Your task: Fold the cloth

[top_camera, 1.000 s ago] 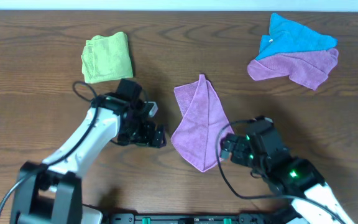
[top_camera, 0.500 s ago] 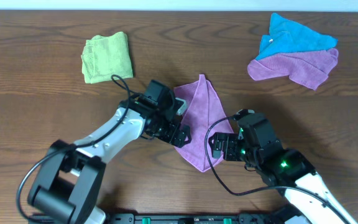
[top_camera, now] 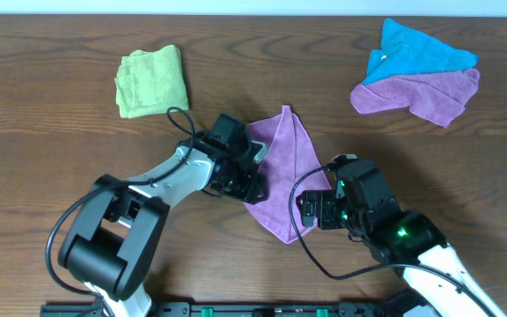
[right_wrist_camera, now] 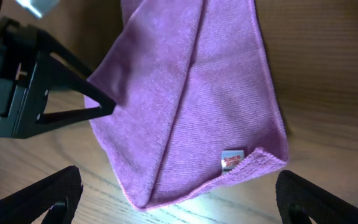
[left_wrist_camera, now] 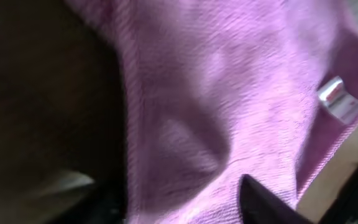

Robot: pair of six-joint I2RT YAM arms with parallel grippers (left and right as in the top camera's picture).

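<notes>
Cloth [top_camera: 280, 172] is lying mid-table in a narrow, pointed shape with a long crease, sitting between both arms. Left gripper [top_camera: 252, 182] is pressing in at its left edge, jaws partway apart; can't tell if they're actually holding fabric. Right gripper [top_camera: 306, 211] is hovering at the lower right edge near the white label [right_wrist_camera: 231, 160], jaws spread wide, holding nothing. Risks: left is likely catching only the top layer, so the layers peel apart, or dragging the whole piece sideways. The two grippers are also working near each other, so a finger clash is likely. Green cloth [top_camera: 151, 81], blue cloth [top_camera: 421, 48] and lavender cloth [top_camera: 421, 95] are sitting well apart, blocking nothing.
</notes>
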